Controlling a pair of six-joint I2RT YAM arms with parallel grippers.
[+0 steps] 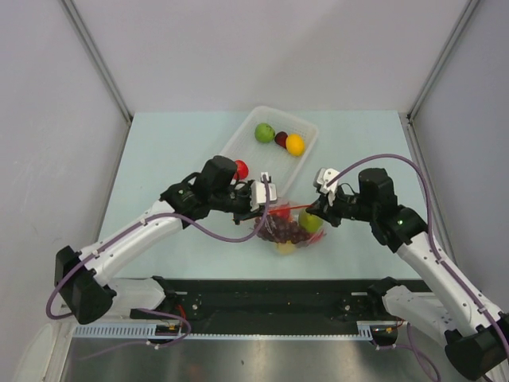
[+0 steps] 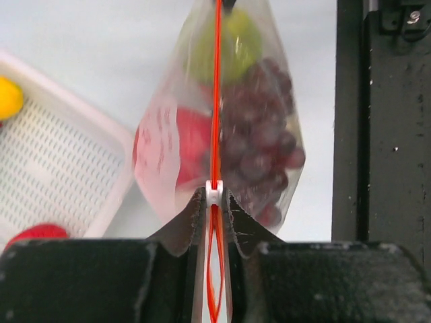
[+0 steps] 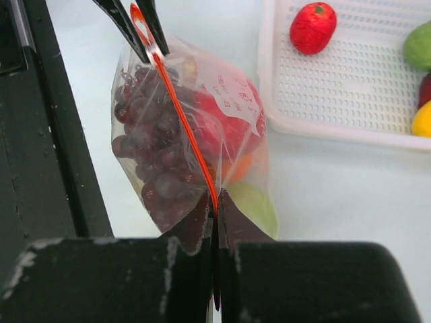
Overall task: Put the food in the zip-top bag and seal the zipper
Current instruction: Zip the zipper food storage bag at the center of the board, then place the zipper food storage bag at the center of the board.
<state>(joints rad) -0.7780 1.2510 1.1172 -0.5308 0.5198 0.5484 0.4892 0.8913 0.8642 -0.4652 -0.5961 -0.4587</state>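
The clear zip-top bag hangs between my two grippers over the table's near middle. Through its plastic I see purple grapes, a red apple, an orange and a green fruit. The orange-red zipper runs taut from one gripper to the other. My left gripper is shut on the zipper, with the white slider at its fingertips; the two strips still part between its jaws. My right gripper is shut on the zipper's other end.
A white perforated tray lies just behind the bag. It holds a green fruit, a dark one, a yellow-orange one and a red one. The black base rail runs along the near edge.
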